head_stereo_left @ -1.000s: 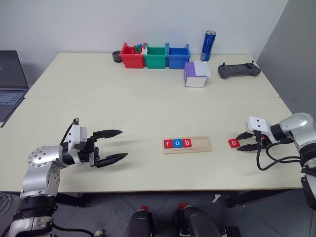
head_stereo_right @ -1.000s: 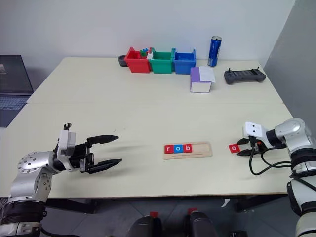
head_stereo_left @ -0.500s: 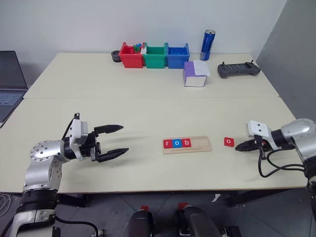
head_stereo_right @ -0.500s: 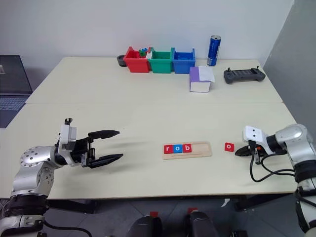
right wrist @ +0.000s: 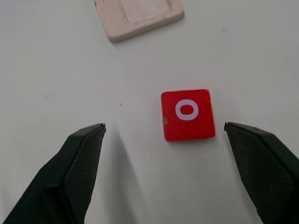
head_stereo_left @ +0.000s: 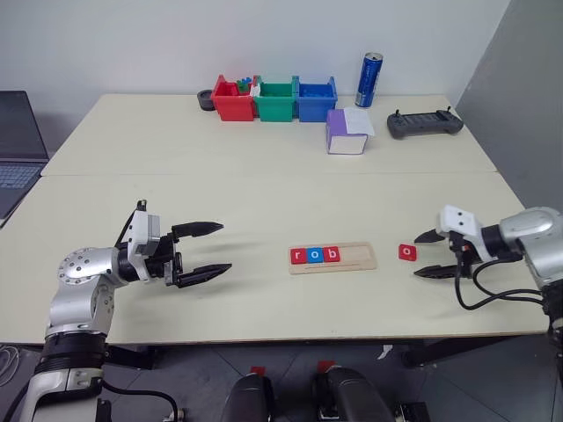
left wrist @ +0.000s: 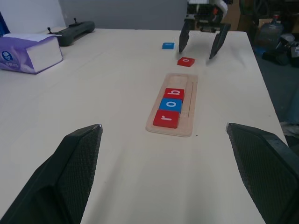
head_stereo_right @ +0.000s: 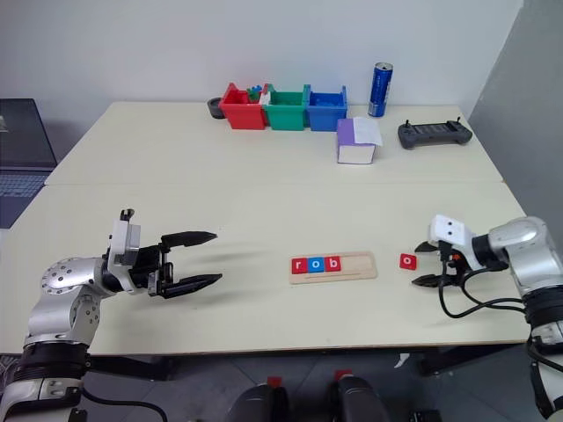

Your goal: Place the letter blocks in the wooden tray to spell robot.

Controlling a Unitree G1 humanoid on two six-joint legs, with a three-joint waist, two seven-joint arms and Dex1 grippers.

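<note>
The wooden tray (head_stereo_left: 333, 258) lies on the table (head_stereo_left: 264, 193) with r, o and b tiles (head_stereo_left: 316, 256) filling its left part. A red o tile (right wrist: 188, 115) lies flat just right of the tray, between the spread fingers of the released right hand (head_stereo_left: 429, 254), untouched. The left hand (head_stereo_left: 205, 249) hovers wide open and empty, well left of the tray.

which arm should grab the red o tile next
Right. Its open claw sits just beside the red o tile, which lies on the table right of the wooden tray. The left claw is far across the tray.
</note>
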